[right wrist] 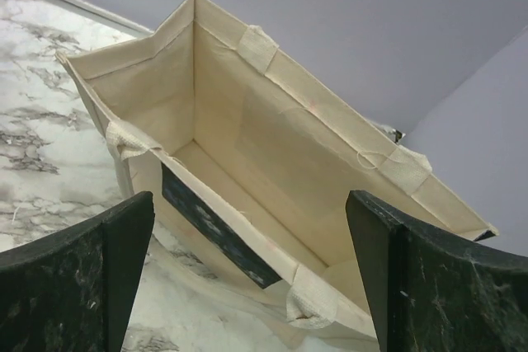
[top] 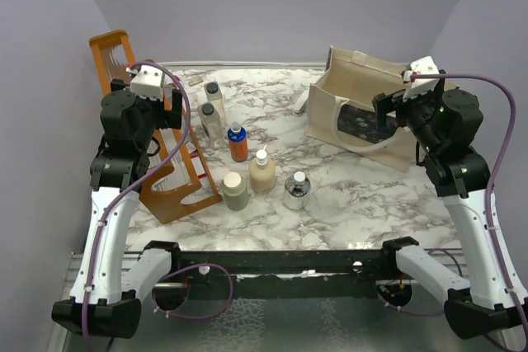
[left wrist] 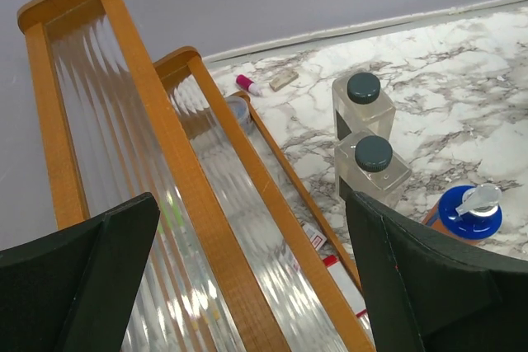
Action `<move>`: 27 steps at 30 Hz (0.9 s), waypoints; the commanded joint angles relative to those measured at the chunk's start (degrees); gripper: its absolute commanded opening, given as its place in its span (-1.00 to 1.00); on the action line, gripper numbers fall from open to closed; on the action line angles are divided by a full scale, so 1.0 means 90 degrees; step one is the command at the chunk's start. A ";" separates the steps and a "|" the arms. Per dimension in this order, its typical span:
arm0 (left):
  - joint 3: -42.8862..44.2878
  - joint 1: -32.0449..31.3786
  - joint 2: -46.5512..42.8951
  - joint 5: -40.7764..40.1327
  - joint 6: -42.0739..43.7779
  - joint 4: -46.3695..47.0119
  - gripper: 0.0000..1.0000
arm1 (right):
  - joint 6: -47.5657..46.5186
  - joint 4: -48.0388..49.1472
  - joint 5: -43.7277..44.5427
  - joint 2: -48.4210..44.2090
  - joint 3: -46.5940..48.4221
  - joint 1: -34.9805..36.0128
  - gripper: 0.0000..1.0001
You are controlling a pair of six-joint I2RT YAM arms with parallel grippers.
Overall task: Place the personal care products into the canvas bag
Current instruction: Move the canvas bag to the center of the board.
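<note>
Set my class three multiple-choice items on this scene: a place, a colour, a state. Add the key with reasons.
1. The canvas bag stands where, relative to the bottles? A. on the robot's right B. on the robot's left C. among them
2. Cap colour of the orange bottle: A. black B. blue C. cream
3. The fingers of the right gripper are: A. shut on a bottle B. shut on a handle C. open and empty
Key: 1 A, it sits right of them seen from above; 2 B, blue shows on top; 3 C, they stand apart, gripping nothing.
</note>
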 commanded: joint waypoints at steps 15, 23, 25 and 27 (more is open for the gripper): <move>-0.0279 0.0251 0.0087 0.0638 0.0284 0.0676 0.98 | -0.0380 -0.0415 -0.0920 0.0293 0.0126 -0.0268 0.98; -0.0102 0.0272 0.0207 0.1238 0.0467 0.0564 0.98 | -0.1511 -0.0852 -0.0932 0.0699 0.0319 -0.0290 0.99; -0.0066 0.0276 0.0237 0.1374 0.0491 0.0543 0.98 | -0.1744 -0.1066 -0.0908 0.0897 0.0413 -0.0291 0.99; -0.0032 0.0278 0.0265 0.1529 0.0496 0.0510 0.98 | -0.1918 -0.1221 -0.0821 0.1080 0.0480 -0.0294 0.96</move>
